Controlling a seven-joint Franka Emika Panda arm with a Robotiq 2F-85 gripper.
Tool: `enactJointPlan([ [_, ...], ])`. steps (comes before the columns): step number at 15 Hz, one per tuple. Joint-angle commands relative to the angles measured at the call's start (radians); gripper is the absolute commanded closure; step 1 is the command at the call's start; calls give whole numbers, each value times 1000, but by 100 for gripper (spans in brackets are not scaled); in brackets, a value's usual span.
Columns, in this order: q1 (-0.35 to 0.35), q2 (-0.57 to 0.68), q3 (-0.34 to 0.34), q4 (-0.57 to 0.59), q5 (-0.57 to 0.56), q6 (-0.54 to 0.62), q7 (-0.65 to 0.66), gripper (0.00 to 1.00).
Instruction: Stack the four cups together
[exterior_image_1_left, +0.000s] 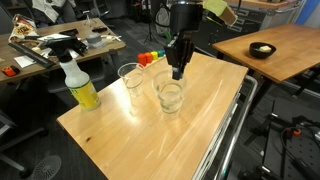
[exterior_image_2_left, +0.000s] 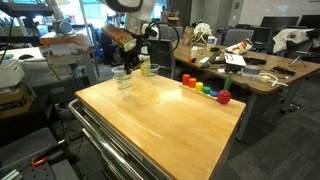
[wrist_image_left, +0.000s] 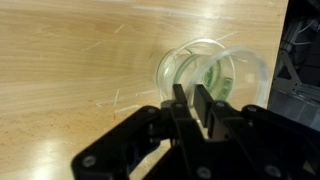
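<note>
As the arm hangs vertical, tool releases cup.

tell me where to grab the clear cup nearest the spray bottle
Take the cup by its rim wall, one of the jaws inside and one outside, coming straight down: it stands upright, mouth open, apart from the spray bottle.

Wooden desk; grey floor

On the desk in an exterior view, a bottle stands at the left, a lone cup to its right, and a cluster of cups further right. The claw hangs over that cluster. Blocks lie behind the cups.
</note>
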Motion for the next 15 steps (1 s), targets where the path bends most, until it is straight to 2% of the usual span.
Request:
enactJointPlan([
  [1,-2,-17,10,10,10,10,-6,49],
  [6,-5,-50,4,-24,-13,45,-14,11],
  [8,-3,-42,5,-26,-23,51,-8,0],
  [15,3,24,9,-25,-83,73,8,0],
])
